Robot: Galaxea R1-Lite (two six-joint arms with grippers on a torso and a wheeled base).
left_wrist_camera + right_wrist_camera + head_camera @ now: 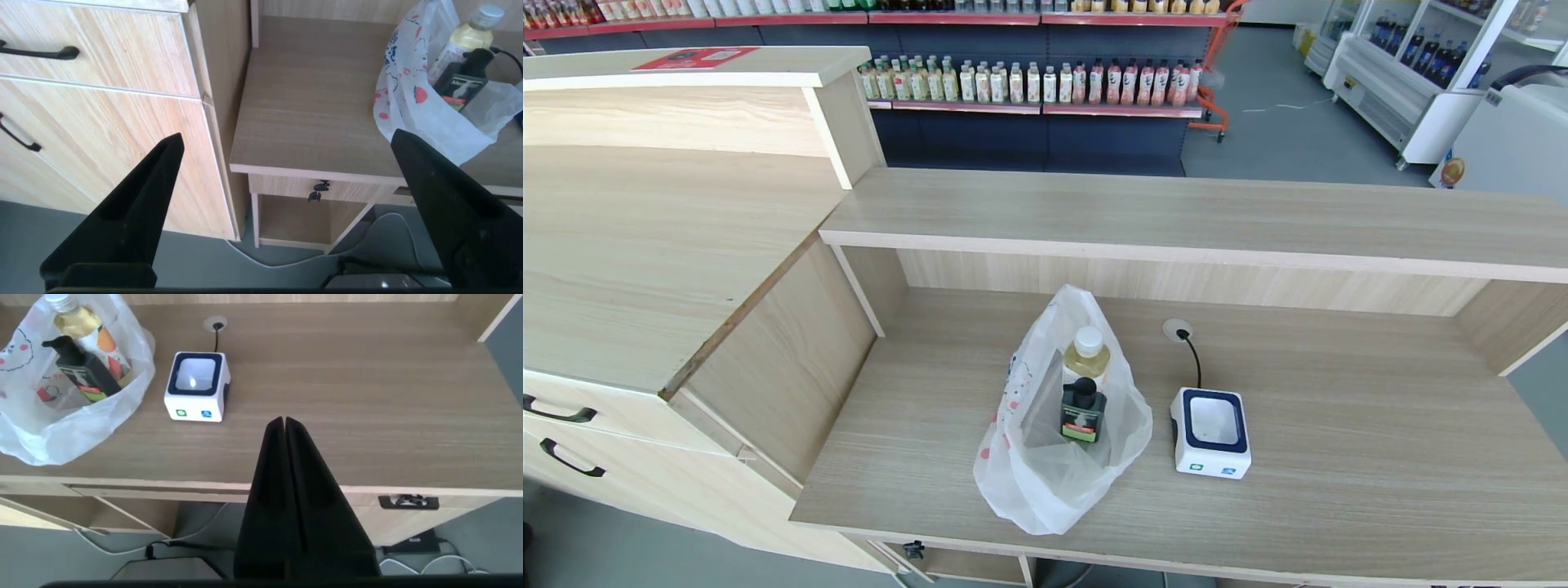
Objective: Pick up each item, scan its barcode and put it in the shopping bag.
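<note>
Shop shelves of bottled drinks (1029,82) stand behind the pale wooden table (1339,457). On it a translucent white plastic shopping bag (1029,482) holds a white-capped yellow drink bottle (1086,353) and a dark pump-top bottle (1083,412), just beside a white box-shaped barcode scanner (1210,431). The left tool (286,212) is spread wide; the right tool (284,429) is pressed together.

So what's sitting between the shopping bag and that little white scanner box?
Nothing: just bare counter between the shopping bag and the scanner, plain in the head view.
</note>
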